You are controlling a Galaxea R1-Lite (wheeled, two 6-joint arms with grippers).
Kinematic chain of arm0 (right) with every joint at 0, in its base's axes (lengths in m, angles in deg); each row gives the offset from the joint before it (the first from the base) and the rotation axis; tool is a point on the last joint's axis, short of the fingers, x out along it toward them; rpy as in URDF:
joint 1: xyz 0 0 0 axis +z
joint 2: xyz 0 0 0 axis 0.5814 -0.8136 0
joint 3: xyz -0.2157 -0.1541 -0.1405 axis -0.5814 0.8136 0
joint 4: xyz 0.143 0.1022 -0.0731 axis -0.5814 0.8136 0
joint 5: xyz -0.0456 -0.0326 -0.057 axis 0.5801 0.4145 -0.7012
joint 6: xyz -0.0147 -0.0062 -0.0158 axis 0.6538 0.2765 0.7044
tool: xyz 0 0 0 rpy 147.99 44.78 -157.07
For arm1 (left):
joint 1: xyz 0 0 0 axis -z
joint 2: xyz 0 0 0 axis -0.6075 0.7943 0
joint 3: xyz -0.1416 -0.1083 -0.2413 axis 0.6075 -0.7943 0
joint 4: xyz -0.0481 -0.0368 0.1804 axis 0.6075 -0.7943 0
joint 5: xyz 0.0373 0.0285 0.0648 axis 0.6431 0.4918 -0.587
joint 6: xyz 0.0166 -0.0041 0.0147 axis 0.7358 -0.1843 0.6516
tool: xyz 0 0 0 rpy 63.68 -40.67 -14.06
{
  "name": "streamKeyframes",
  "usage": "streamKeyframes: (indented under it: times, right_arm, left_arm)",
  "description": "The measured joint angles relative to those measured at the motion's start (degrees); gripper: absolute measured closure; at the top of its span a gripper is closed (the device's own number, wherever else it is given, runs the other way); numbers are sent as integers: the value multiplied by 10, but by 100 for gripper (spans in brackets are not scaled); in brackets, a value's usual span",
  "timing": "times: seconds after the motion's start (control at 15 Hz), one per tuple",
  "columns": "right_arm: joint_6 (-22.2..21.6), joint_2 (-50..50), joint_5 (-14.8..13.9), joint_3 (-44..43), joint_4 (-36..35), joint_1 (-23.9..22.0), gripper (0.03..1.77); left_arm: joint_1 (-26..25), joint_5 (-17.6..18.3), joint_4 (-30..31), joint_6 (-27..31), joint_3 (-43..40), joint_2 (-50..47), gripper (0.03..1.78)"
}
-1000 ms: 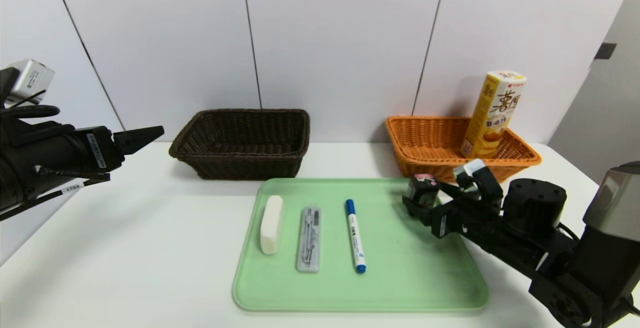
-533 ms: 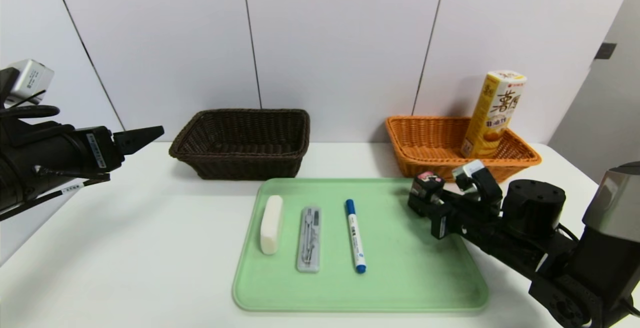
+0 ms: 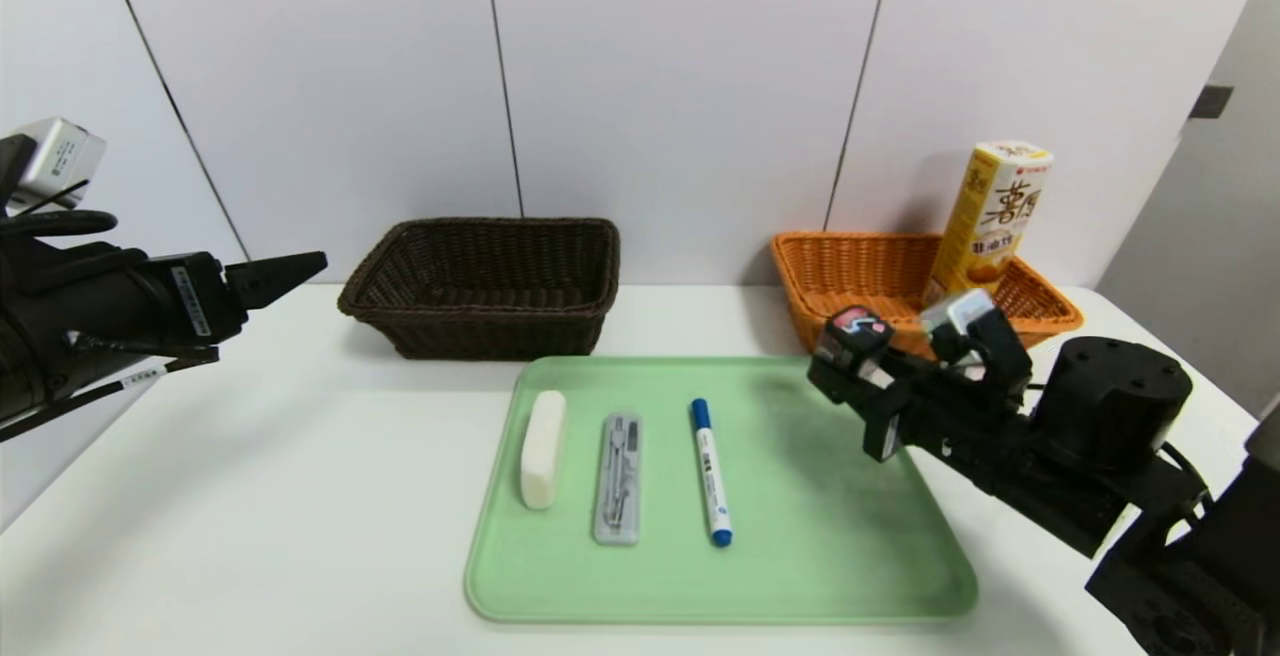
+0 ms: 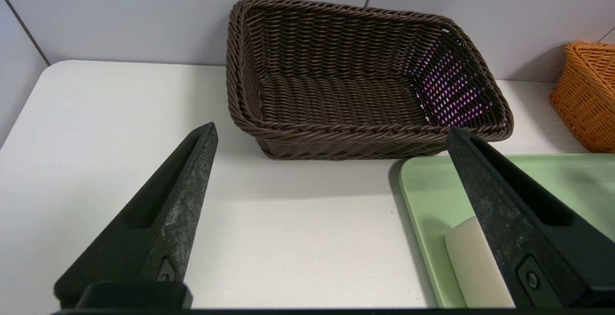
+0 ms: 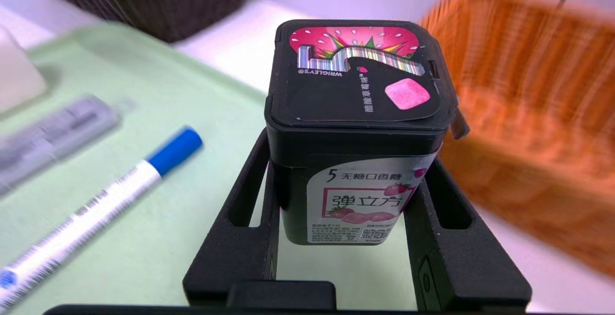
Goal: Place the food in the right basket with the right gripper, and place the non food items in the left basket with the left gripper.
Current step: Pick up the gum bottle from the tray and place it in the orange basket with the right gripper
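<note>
My right gripper (image 3: 852, 361) is shut on the small black packet (image 3: 850, 334) with a pink top, held upright above the tray's far right corner, just in front of the orange right basket (image 3: 860, 276). The right wrist view shows the black packet (image 5: 358, 127) clamped between both fingers (image 5: 240, 219). A tall yellow carton (image 3: 988, 226) stands inside that basket. On the tray lie a white block (image 3: 542, 448), a clear grey tool case (image 3: 618, 477) and a blue-capped marker (image 3: 710, 471). My left gripper (image 3: 285, 274) hovers open at the far left, apart from the dark brown left basket (image 3: 490, 281).
The green tray (image 3: 830, 536) lies at the table's middle front. Both baskets stand against the back wall. In the left wrist view the brown basket (image 4: 355, 79) lies ahead, with the tray's corner (image 4: 423, 185) and the white block (image 4: 473, 262) beside one finger.
My right gripper closed on the black packet and lifted it off the tray, moving it up toward the orange basket. The left arm has not moved.
</note>
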Motion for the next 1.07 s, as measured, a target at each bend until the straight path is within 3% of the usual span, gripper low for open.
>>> streamKeyframes:
  times: [0.27,0.67,0.93,1.07]
  right_arm:
    - [11,83,-3,-86,112,-18,108]
    - [10,135,-51,-323,422,-111,108]
    - [8,121,-68,-439,652,-139,108]
    - [9,103,-69,-463,687,-139,108]
  left_arm:
    - [0,0,0,0,-2,-4,12]
    - [0,-1,0,-1,-4,-18,12]
    - [0,0,-1,0,-10,-27,12]
    - [0,0,-1,0,-13,-32,12]
